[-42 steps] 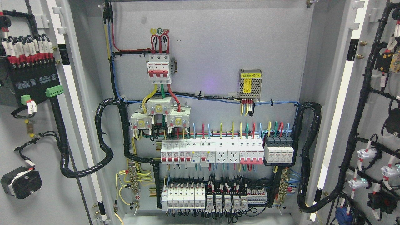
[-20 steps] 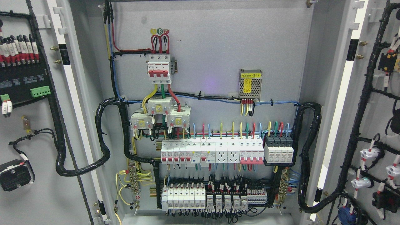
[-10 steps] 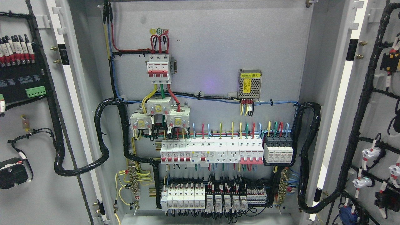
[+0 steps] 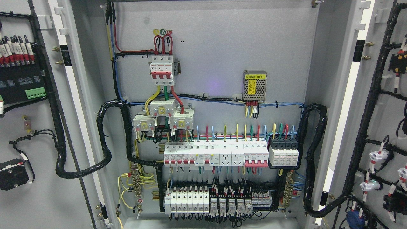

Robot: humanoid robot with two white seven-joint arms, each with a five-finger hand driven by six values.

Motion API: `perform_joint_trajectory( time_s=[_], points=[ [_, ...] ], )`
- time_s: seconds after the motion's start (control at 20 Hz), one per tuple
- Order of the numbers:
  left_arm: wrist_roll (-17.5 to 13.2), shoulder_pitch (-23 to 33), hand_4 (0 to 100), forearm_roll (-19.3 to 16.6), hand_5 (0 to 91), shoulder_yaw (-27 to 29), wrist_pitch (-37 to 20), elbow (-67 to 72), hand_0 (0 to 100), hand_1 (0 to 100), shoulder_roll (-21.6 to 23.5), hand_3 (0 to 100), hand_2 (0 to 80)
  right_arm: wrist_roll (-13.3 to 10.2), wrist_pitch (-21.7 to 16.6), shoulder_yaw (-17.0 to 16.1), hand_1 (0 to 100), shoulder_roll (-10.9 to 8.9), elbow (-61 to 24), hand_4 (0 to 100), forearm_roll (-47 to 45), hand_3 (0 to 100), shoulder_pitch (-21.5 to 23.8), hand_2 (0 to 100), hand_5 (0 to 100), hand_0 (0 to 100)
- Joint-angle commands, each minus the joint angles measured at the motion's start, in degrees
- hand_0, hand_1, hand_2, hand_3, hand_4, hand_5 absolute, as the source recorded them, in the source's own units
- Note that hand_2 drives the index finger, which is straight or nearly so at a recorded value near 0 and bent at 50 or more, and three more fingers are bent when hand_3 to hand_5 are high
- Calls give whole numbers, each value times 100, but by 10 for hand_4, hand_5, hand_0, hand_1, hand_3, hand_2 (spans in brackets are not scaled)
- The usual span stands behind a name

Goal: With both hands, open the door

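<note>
Both grey sheet-metal cabinet doors stand swung wide: left door (image 4: 28,203) at the frame's left edge, right door (image 4: 386,121) at the right, inner faces carrying black wiring looms. Between them, the grey backplate (image 4: 222,41) with breaker rows is exposed. No hands in view; fingers cannot be judged.

A green round sticker (image 4: 162,31) above the red-handled main breaker (image 4: 162,70) reads "B". The yellow label (image 4: 254,76) atop the perforated power supply (image 4: 254,86) shows Chinese characters and "(B1)". Other print's too small to read.
</note>
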Motion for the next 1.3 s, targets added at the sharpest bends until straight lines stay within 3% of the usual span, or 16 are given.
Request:
perform_joint_trajectory(
  time_s=[0.0,0.35,0.7,0.95,1.25],
  points=[
    [13,-9,0,-2,0,-8,14,62,0,0,47,0,0,5,-2,21,0,-2,15,0,-80,0,-42,0,0,380],
    [4,9,0,69,0,-52,-38,-130,0,0,47,0,0,14,-11,100,0,-73,-100,0,-97,0,-60,0,0,380],
    [4,114,0,174,0,-122,-100,-675,0,0,-6,0,0,75,-55,539,0,-169,-249,0,-97,0,-156,0,0,380],
    [4,544,0,288,0,-236,-372,-1150,0,0,-6,0,0,84,-55,706,0,-336,-284,0,-97,0,-235,0,0,380],
    [4,1001,0,289,0,-605,-680,-1642,0,0,-15,0,0,111,-55,1294,0,-442,-258,0,-97,0,-227,0,0,380]
  ],
)
